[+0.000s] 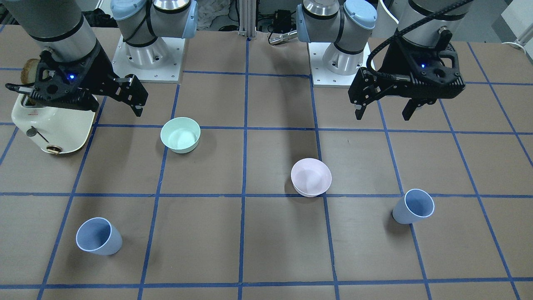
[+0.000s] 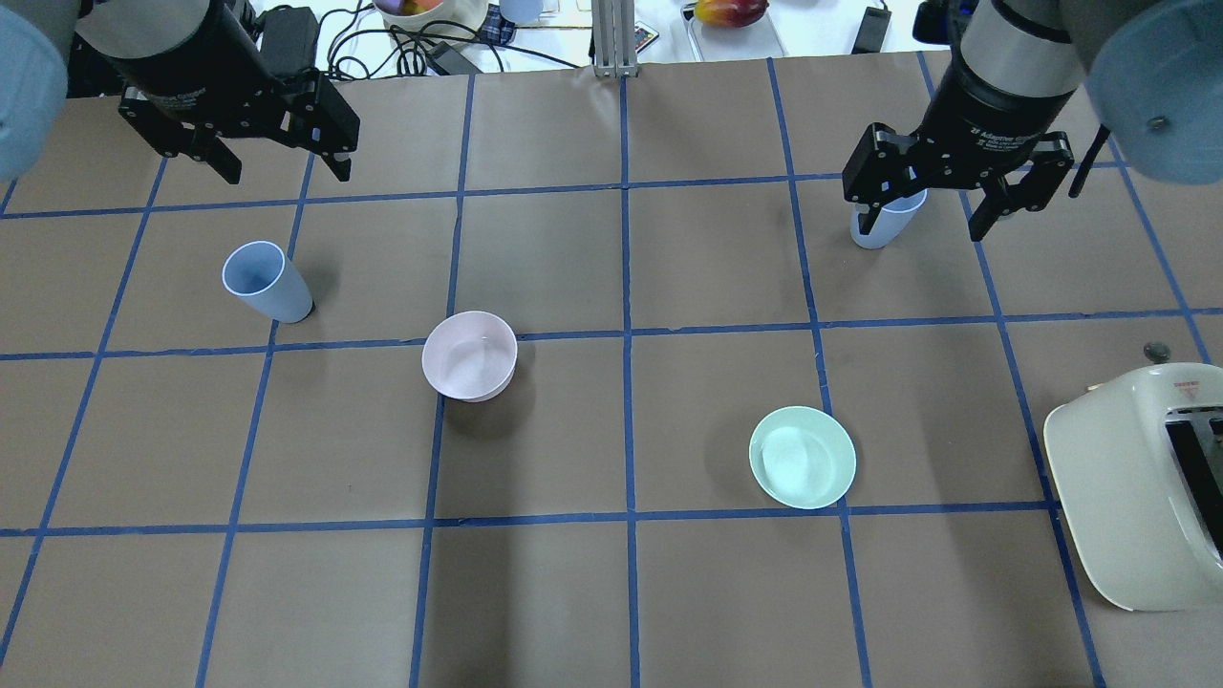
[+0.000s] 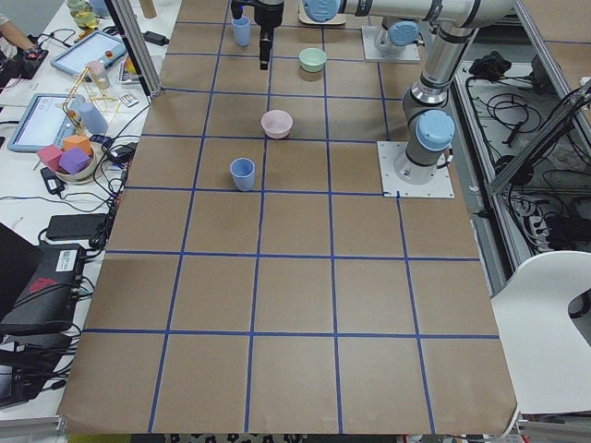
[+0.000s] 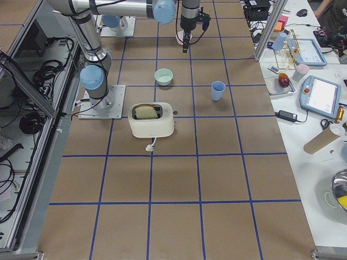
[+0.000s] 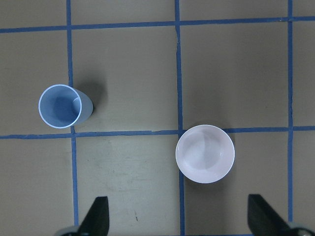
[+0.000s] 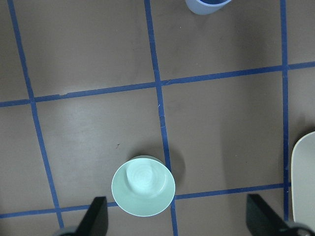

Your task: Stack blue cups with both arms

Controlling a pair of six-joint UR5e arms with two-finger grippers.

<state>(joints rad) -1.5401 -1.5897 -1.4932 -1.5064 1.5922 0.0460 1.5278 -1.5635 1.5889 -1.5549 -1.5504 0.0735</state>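
The left gripper (image 2: 285, 170) hangs high over the table (image 2: 611, 602), pointing straight down, its fingers spread wide with nothing between them. The left blue cup (image 2: 268, 280) stands upright on the table, mouth up, so its long axis is vertical, in line with the fingers. In the left wrist view it sits ahead of the fingertips and off toward the finger on that view's left, not between them. The pale pink bowl (image 2: 469, 355) lies nearer the middle of the gap. The mint-green bowl (image 2: 802, 457) lies further right. The right blue cup (image 2: 893, 225), also upright, is partly hidden behind one finger of the right gripper (image 2: 925, 227), which is likewise spread apart and empty. The right wrist view catches only an edge of that cup at its top border, so it probably lies further ahead of its fingers, though the gripper's height makes this hard to judge. Each cup is nearer its own side's arm and well apart from the other cup. The toaster (image 2: 1127, 478) sits at far right.
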